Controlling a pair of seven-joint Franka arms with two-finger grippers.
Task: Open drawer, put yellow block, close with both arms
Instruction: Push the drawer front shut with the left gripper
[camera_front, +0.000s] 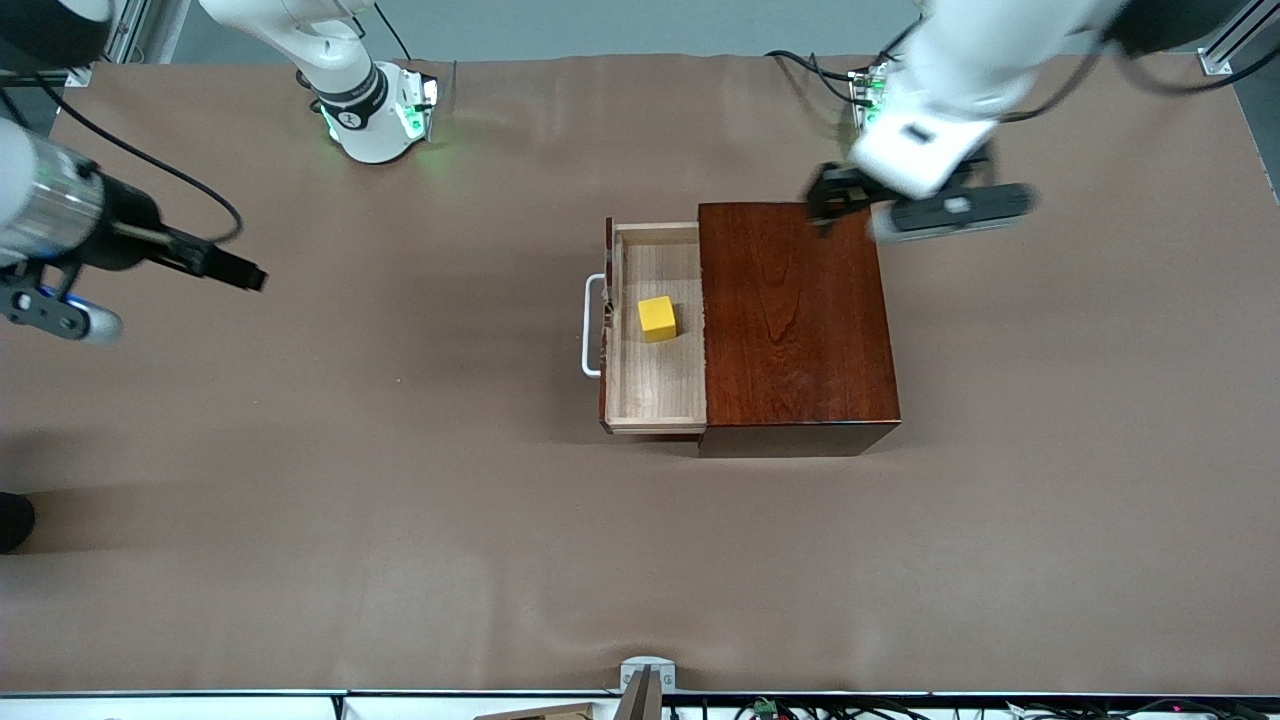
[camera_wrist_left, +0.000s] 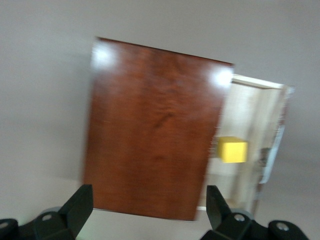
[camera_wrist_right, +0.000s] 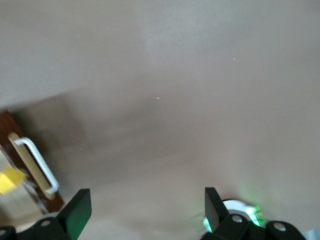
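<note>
The drawer (camera_front: 655, 385) stands pulled out of the mahogany box (camera_front: 795, 320) toward the right arm's end of the table, its white handle (camera_front: 590, 325) in front. The yellow block (camera_front: 657, 318) lies in the pale tray. My left gripper (camera_front: 835, 200) is open and empty over the box's corner nearest the left arm's base. Its wrist view shows the box (camera_wrist_left: 150, 130), the block (camera_wrist_left: 233, 149) and the gripper (camera_wrist_left: 148, 205). My right gripper (camera_front: 235, 270) is open and empty over bare table, well apart from the handle. Its wrist view shows the gripper (camera_wrist_right: 145, 207), the handle (camera_wrist_right: 36, 165) and the block (camera_wrist_right: 10, 180).
The brown table cover (camera_front: 400, 520) lies flat all round the box. The right arm's green-lit base (camera_front: 375, 110) and the left arm's base (camera_front: 875, 95) stand along the table's edge farthest from the front camera. A small metal mount (camera_front: 645, 680) sits at the nearest edge.
</note>
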